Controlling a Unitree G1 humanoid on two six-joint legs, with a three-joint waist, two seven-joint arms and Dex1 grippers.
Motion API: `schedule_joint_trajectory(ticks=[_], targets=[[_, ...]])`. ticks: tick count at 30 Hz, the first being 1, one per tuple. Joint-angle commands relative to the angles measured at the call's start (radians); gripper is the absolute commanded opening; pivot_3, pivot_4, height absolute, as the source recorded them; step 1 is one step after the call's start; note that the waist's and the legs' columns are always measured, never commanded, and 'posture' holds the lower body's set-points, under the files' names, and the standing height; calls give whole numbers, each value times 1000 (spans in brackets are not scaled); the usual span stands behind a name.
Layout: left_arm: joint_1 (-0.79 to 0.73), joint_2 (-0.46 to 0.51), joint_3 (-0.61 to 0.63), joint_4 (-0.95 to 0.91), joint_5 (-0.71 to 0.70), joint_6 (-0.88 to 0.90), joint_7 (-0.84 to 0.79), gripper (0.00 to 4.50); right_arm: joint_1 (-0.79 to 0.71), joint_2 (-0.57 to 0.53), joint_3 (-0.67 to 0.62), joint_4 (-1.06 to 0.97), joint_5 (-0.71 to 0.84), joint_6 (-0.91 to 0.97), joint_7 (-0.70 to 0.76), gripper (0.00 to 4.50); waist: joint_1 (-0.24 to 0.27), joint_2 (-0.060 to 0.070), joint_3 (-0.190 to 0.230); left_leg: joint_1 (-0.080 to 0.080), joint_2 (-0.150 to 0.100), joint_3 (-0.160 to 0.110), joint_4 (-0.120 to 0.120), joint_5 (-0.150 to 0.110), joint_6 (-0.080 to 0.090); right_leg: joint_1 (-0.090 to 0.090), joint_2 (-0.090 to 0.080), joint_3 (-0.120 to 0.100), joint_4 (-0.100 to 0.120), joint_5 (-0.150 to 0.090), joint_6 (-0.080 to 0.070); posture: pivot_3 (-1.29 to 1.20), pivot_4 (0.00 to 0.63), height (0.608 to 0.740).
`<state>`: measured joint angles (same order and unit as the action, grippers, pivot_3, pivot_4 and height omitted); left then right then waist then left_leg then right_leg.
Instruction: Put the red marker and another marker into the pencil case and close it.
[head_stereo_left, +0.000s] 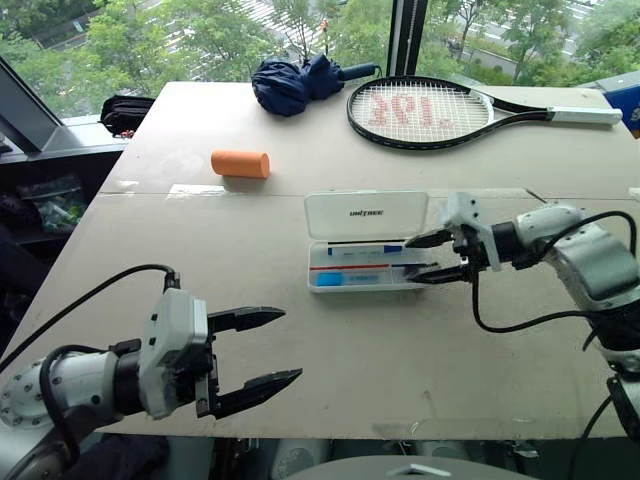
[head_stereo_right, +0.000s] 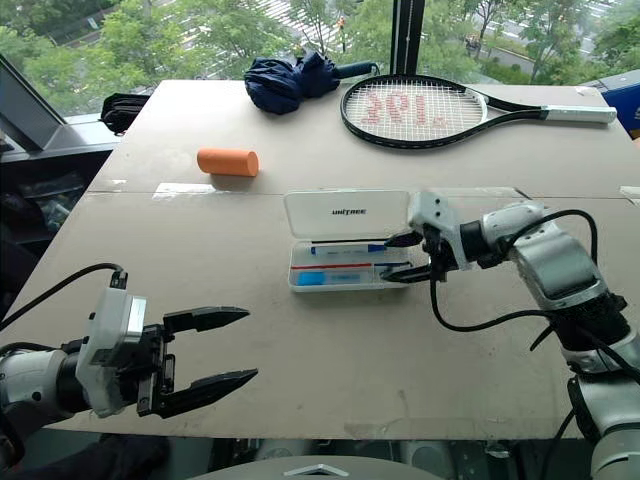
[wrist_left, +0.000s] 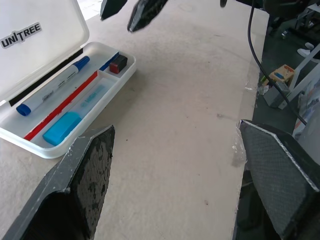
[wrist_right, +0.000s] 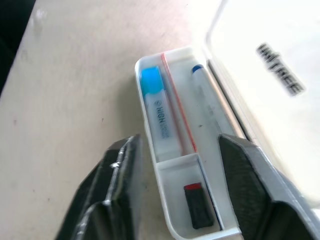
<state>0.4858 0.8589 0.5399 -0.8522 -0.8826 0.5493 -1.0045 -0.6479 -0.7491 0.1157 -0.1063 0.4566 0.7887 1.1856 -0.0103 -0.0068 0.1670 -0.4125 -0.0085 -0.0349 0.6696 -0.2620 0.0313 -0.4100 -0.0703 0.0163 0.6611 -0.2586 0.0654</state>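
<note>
The white pencil case (head_stereo_left: 366, 215) lies open at the table's middle, lid raised toward the far side. In its tray lie the thin red marker (wrist_left: 62, 107), a blue-capped white marker (wrist_left: 50, 95), a blue highlighter (wrist_left: 62, 129) and a small black and red block (wrist_left: 118, 64). My right gripper (head_stereo_left: 411, 260) hovers at the case's right end, pointing left, open, with nothing between its fingers (wrist_right: 120, 190). My left gripper (head_stereo_left: 290, 345) stands open near the front left, well short of the case and holding nothing.
An orange cylinder (head_stereo_left: 240, 163) lies beyond the case to the left. A tennis racket (head_stereo_left: 420, 112) and a folded dark blue umbrella (head_stereo_left: 295, 82) rest at the far side. A black bag (head_stereo_left: 125, 110) sits past the table's far left corner.
</note>
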Motion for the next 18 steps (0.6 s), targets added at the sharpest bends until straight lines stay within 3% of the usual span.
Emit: schedule_joint_trajectory(ticks=[1, 2, 5, 10, 14, 18], targets=[[-1, -13, 16, -18, 0, -26, 10, 4028, -134, 10, -64, 175, -31, 38, -104, 473, -1, 0, 0, 0, 0, 0, 0, 0, 0, 0, 0, 0, 0, 0, 0, 0, 150, 730], [-4, -19, 15, -17, 0, -31, 15, 4028, -209, 37, -53, 283, -70, 27, -153, 226, -1, 0, 0, 0, 0, 0, 0, 0, 0, 0, 0, 0, 0, 0, -1, 0, 150, 730], [-14, -38, 22, -14, -7, -45, 31, 4028, -374, 109, -1, 580, -188, -75, -246, 226, -20, 3, 1, 1, 0, 4, -1, 1, -1, -2, 2, 3, 1, 1, -2, 0, 150, 730], [-1, -81, 83, -3, -33, -63, 63, 4028, -580, 233, 53, 965, -298, -276, -192, 226, -27, 2, 1, -1, 2, 3, -2, 3, -6, -3, 7, 2, -1, 1, -2, 0, 150, 730], [51, -145, 109, -29, -35, -70, 113, 4028, -655, 318, 105, 1087, -337, -331, -12, 226, -33, 3, 2, -2, 2, 4, -2, 3, -6, -5, 6, 4, -1, 1, -1, 0, 150, 730], [75, -174, 122, -31, -40, -76, 151, 4028, -641, 352, 144, 1063, -371, -351, 96, 226, -26, 3, 2, -2, 2, 3, -2, 3, -5, -5, 6, 2, 0, 1, -2, 0, 150, 730]])
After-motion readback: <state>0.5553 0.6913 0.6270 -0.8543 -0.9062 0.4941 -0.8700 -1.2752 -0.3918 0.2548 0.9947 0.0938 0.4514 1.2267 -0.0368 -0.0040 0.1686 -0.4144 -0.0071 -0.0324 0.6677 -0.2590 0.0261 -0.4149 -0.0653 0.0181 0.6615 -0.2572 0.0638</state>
